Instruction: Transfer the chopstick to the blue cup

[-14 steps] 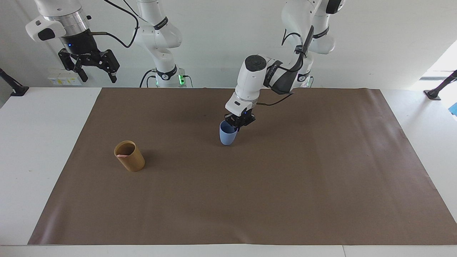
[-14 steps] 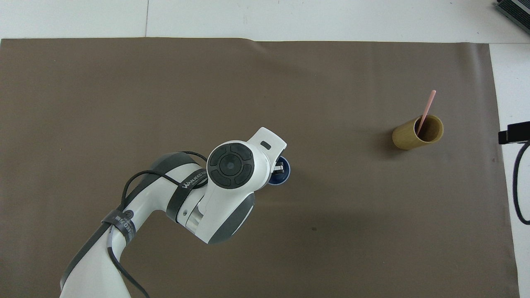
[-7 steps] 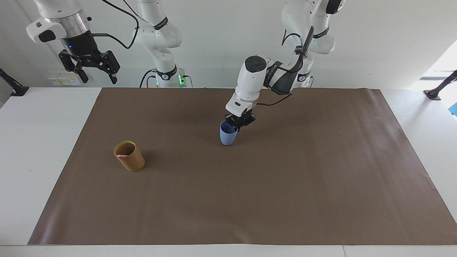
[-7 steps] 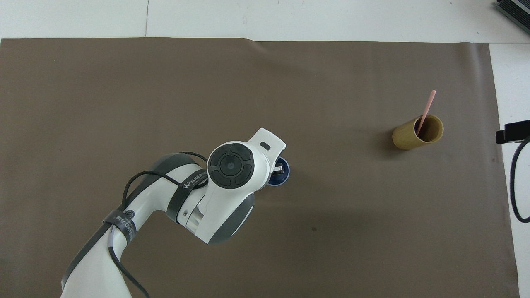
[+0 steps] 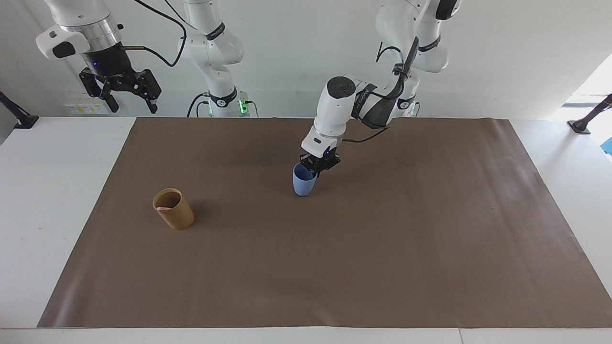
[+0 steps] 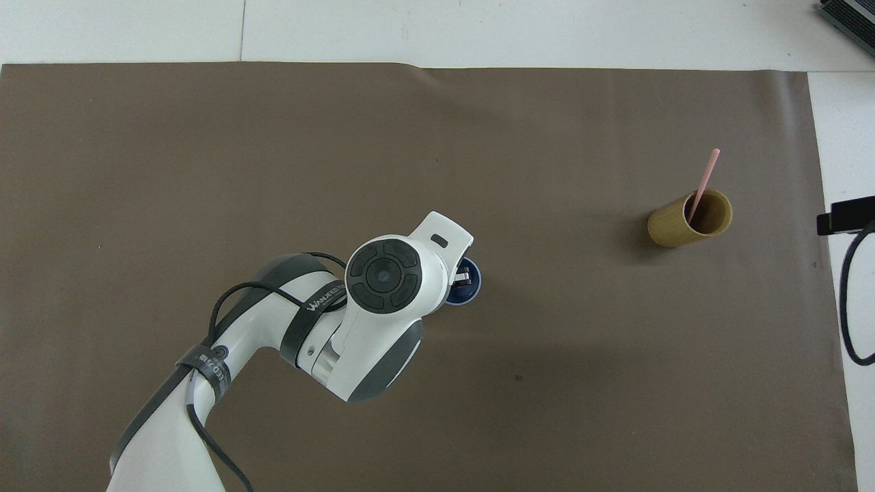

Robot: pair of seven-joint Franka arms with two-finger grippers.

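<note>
The blue cup [image 5: 303,183] stands upright at the middle of the brown mat; in the overhead view only part of its rim [image 6: 473,287] shows under the left arm. My left gripper [image 5: 316,167] is down at the cup's rim and shut on it, with one finger [image 6: 464,277] inside the cup. One pink chopstick [image 6: 704,179] leans in a tan cylindrical holder [image 6: 687,222] toward the right arm's end; in the facing view only its pink tip [image 5: 164,209] shows inside the holder [image 5: 174,211]. My right gripper [image 5: 119,91] hangs open and empty, high above the table's edge by its base.
The brown mat [image 5: 334,267] covers most of the white table [image 5: 52,191]. A dark object [image 6: 847,17] lies at the table's corner farthest from the robots, at the right arm's end.
My left gripper and the blue cup have hardly moved. The right gripper has not moved. The holder and chopstick have not moved.
</note>
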